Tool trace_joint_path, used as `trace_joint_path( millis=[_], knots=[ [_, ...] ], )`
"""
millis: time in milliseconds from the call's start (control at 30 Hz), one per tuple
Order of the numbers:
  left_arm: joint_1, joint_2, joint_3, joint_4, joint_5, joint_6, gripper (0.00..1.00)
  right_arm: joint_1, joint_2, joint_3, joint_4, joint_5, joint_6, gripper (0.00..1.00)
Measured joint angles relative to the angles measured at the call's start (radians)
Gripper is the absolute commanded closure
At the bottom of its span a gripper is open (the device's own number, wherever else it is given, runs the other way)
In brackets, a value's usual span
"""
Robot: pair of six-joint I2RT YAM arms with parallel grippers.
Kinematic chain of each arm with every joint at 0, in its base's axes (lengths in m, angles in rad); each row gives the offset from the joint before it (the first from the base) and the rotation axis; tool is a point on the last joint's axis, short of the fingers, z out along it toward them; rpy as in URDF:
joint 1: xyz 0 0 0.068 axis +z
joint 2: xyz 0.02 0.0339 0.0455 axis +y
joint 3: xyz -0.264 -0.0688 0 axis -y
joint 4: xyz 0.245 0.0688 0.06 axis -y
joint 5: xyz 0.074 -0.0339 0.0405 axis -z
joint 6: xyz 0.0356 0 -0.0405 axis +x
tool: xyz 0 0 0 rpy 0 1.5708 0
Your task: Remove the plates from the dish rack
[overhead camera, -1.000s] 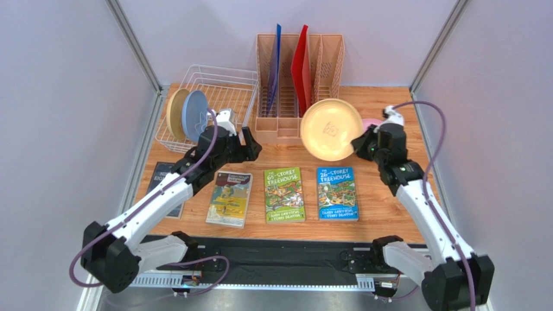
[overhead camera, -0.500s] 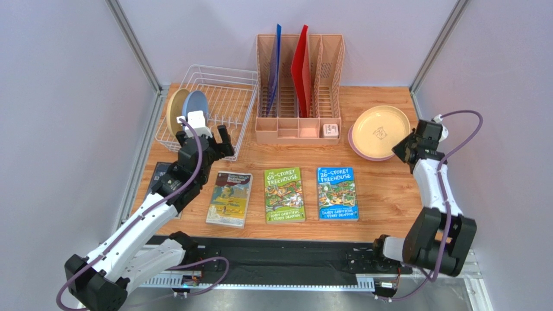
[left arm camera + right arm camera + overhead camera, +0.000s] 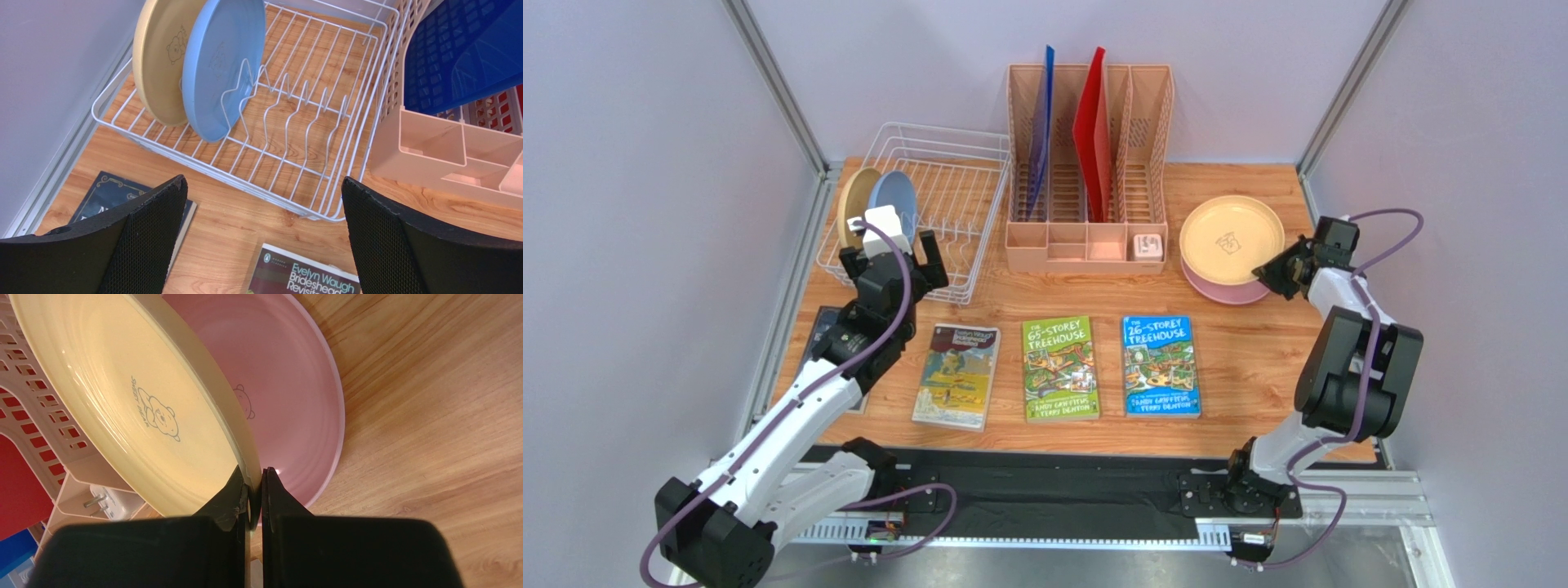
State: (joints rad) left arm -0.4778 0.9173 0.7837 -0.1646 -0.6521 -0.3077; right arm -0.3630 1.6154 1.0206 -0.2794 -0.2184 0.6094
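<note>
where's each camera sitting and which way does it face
Top external: above and behind, looking down on the table; left arm, right arm show.
Left wrist: looks down past the open left gripper at the dish rack holding a blue plate.
Right wrist: close on the right gripper pinching the tan plate by its rim over the pink plate.
Shared: dish rack in top and left wrist; tan plate in top and right wrist.

A tan plate [image 3: 852, 211] and light blue plate [image 3: 895, 203] stand upright in the wire dish rack [image 3: 949, 184] at the table's [image 3: 1259, 355] far left corner. By the right edge, a second tan plate [image 3: 1231, 238] tilts over a pink plate [image 3: 1225, 292].
</note>
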Motion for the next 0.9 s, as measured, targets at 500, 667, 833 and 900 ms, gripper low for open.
trace_joint_path(
  millis=[500, 667, 833, 900],
  knots=[
    [0.061, 0.028, -0.013, 0.022, 0.012, 0.001, 0.0, -0.003, 0.083, 0.044, 0.008, -0.008, 0.024, 0.61],
    [0.099, 0.068, -0.012, 0.028, 0.027, 0.001, 0.0, -0.004, 0.084, 0.069, 0.002, -0.008, 0.018, 0.58],
    [0.123, 0.09, -0.012, 0.029, 0.053, 0.001, 0.0, -0.004, 0.084, 0.08, -0.032, 0.017, 0.008, 0.57],
    [0.127, 0.092, -0.012, 0.029, 0.059, 0.001, 0.0, -0.004, 0.08, 0.08, -0.06, 0.039, 0.002, 0.57]
  ],
)
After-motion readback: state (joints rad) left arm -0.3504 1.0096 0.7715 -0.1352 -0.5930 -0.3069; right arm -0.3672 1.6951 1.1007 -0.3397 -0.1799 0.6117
